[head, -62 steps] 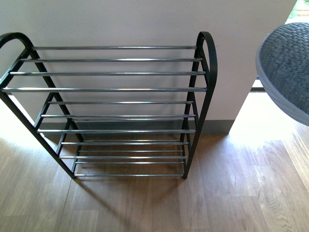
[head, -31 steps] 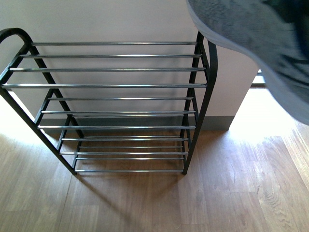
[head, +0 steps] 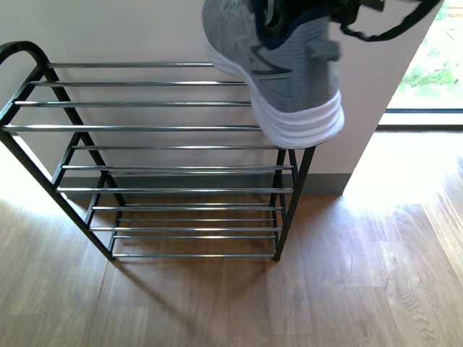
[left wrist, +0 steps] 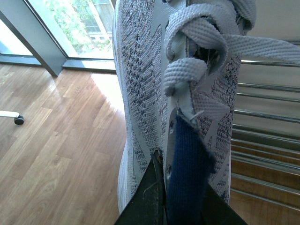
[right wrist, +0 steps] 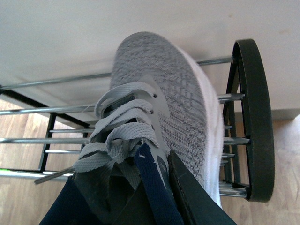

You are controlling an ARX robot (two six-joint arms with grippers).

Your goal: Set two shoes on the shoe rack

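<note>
Pale wood plank floor (head: 347, 289), bright sun patch at right below window (head: 434, 65). White wall (head: 130, 29) with grey skirting (head: 325, 186). Rack (head: 173, 128) stands on floor against wall. Sneaker (head: 289, 79) hangs tilted over right end of top tier, heel lowest; contact with bars unclear. Right gripper (right wrist: 150, 199) clamped on its navy tongue. Left gripper (left wrist: 183, 208) pinches navy tongue of other sneaker (left wrist: 140, 70), held clear of floor beside rack bars. Greenery beyond glass; small caster (left wrist: 18, 120) on floor.
</note>
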